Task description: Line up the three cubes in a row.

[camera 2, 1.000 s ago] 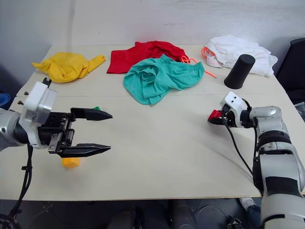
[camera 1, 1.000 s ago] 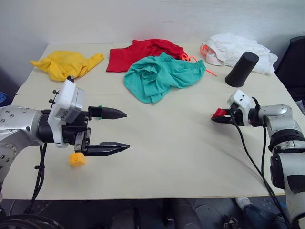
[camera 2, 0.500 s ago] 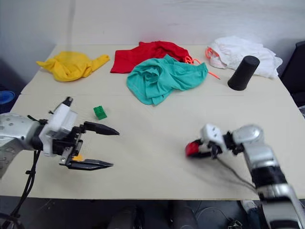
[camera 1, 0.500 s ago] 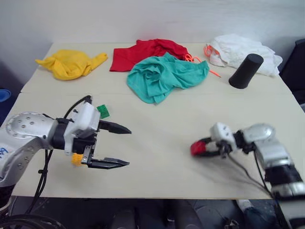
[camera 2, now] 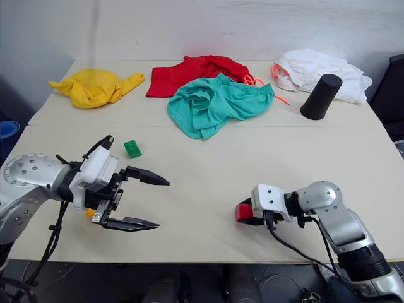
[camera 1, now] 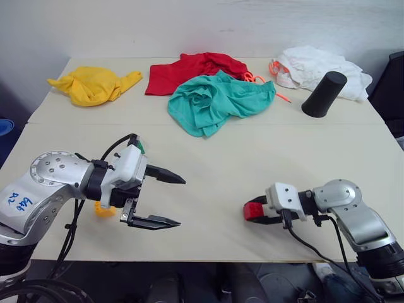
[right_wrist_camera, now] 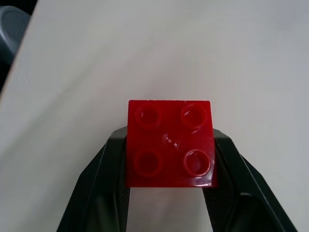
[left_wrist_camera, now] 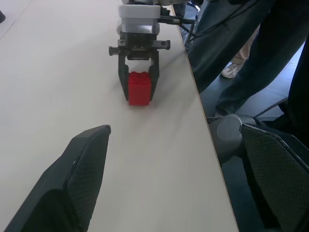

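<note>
1. Expect the red brick [right_wrist_camera: 169,147] to handle as a light, rigid plastic piece: smooth flat sides, studs on top. It should not deform, but smooth walls could slip under a loose pinch. Take it across two opposite flat sides, as held now.
2. Your right gripper [camera 1: 259,211] has its fingers [right_wrist_camera: 104,166] clamped on those two sides, studs facing the wrist camera. It sits low over the bench [camera 1: 214,164] near the front edge; contact with the bench surface cannot be told.
3. Your left gripper [camera 2: 142,202] has its fingers spread wide, holding and touching nothing, pointing across toward the red brick, well apart from it.
4. The green brick [camera 2: 132,148] lies on the bench just behind the left gripper. The orange-yellow brick [camera 1: 104,210] is mostly hidden under the left wrist.
5. Judgement: both should handle like the red one.
</note>
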Action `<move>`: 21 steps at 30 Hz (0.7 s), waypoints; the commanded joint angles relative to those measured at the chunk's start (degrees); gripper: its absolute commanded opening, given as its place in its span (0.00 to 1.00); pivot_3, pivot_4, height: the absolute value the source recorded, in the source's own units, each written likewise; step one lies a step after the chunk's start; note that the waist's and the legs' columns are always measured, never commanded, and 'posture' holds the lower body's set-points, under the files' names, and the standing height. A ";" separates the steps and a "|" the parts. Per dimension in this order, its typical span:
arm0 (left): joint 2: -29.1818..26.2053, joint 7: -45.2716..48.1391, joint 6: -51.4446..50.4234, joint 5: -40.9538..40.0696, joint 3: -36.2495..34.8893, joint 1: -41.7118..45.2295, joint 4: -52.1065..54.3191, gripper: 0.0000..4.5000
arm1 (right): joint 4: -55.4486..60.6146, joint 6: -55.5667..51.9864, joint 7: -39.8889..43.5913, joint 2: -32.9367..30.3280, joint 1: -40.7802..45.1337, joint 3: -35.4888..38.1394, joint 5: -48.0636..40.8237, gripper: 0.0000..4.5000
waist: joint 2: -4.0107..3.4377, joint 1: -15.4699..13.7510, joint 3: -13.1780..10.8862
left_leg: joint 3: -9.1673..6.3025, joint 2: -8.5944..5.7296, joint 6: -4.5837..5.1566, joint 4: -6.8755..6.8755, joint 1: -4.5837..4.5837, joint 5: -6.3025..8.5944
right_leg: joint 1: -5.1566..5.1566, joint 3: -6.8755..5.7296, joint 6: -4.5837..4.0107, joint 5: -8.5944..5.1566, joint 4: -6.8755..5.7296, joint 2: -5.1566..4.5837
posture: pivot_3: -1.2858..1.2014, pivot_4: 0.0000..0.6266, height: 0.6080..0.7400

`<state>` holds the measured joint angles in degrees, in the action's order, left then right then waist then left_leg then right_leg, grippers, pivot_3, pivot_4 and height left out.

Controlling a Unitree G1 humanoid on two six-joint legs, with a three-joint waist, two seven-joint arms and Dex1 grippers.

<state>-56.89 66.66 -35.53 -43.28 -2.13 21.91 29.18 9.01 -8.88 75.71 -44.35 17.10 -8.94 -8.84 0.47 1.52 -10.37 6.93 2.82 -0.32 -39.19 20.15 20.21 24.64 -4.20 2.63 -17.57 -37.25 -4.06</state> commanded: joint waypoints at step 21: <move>2.38 -8.34 -4.54 1.48 -32.95 -30.62 5.62 1.00 | -4.63 -8.88 7.77 -0.26 13.45 3.89 -16.18 0.99 | 0.02 0.08 -0.01 | -0.06 0.07 0.05 0.02 0.02 0.01 | 0.05 -0.01 -0.04 -0.02 -0.01 -0.07 | 0.52 0.24 1.00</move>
<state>-55.14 59.23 -40.34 -43.11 -29.98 -6.77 33.26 2.90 -16.97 81.83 -43.57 29.73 -7.41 -22.16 0.49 1.60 -10.38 6.87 2.87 -0.22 -39.16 20.18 20.25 24.68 -4.23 2.59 -17.59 -37.22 -4.17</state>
